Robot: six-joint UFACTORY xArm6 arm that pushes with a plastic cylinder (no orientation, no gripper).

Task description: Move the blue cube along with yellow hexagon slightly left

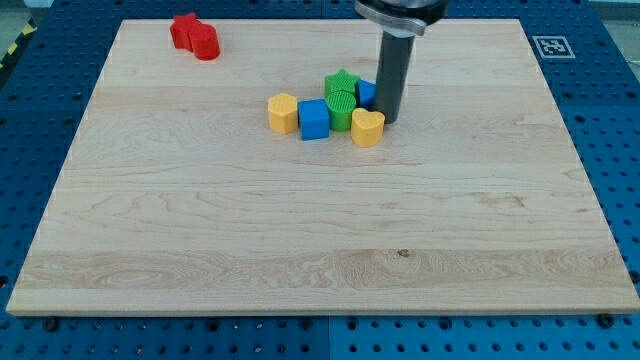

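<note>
The blue cube sits on the wooden board near the middle top, with the yellow hexagon touching its left side. A green block stands right of the cube, with a green star behind it. A yellow heart lies at the cluster's right front. A second blue block is partly hidden behind my rod. My tip rests at the cluster's right edge, just right of the yellow heart and in front of the hidden blue block.
Two red blocks lie together near the board's top left corner. A fiducial marker sits off the board's top right corner on the blue perforated table.
</note>
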